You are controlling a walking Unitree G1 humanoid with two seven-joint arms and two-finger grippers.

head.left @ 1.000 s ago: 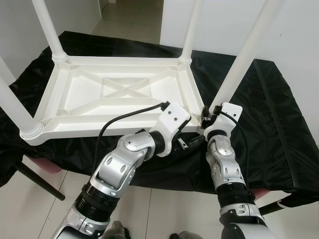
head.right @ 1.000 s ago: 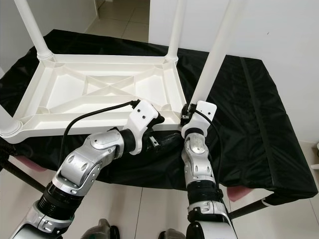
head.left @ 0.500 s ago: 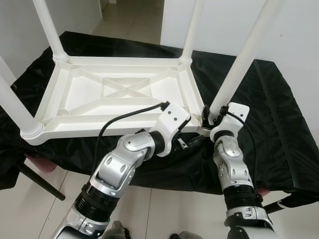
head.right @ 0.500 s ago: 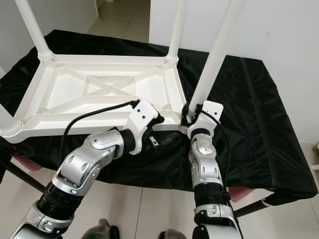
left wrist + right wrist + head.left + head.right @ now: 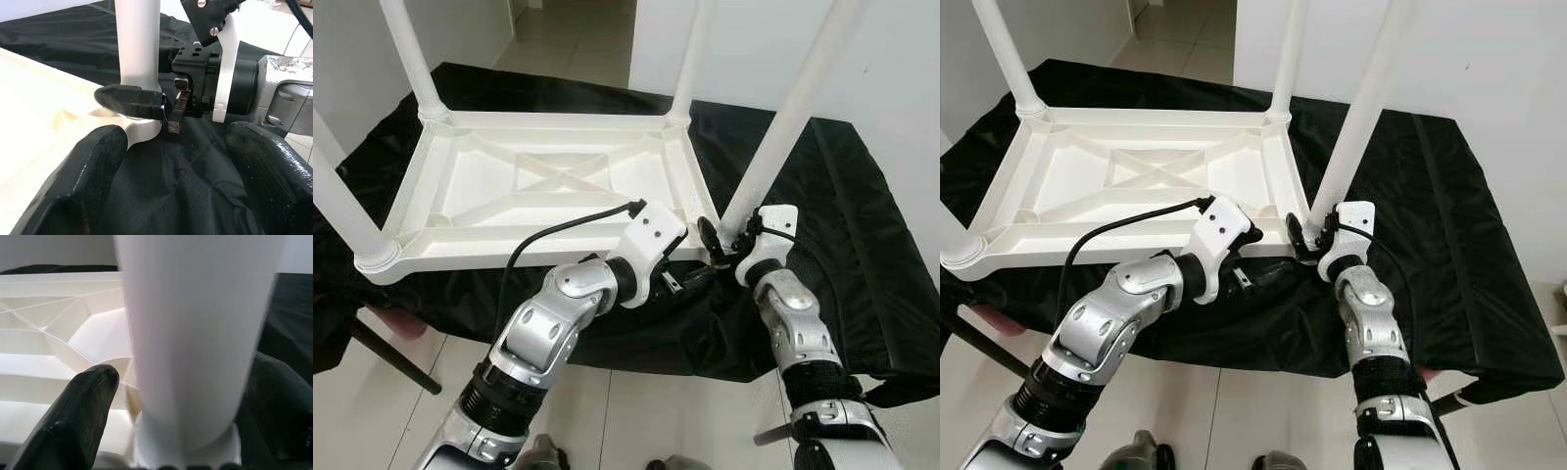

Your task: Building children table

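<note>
Table: a white plastic children's table (image 5: 548,186) lies upside down on a black cloth (image 5: 847,225) that covers the tabletop.
Legs: 4 white legs stand upright, 1 in each corner socket; the near-right leg (image 5: 783,127) is the one in hand.
Right tool: the right tool (image 5: 729,238) sits at the base of the near-right leg. In the right wrist view its 2 black fingers (image 5: 73,426) stand spread, 1 on each side of the leg, apart from it rather than pinching it.
Left tool: the left tool (image 5: 690,282) is held above the cloth, just beside the same corner of the table. In the left wrist view its fingers (image 5: 98,166) are spread and hold nothing.
Progress: judged from the pictures, all 4 legs are already fitted, so assembly looks near its end.
Remaining: probably checking that the near-right leg is seated fully in its socket, then turning the table upright. How tight that joint is cannot be told from these views.
Risk: a side push on the tall leg could tip or slide the table on the cloth.
Writing: no brand, label or text can be read on the table, the cloth or the arms.
</note>
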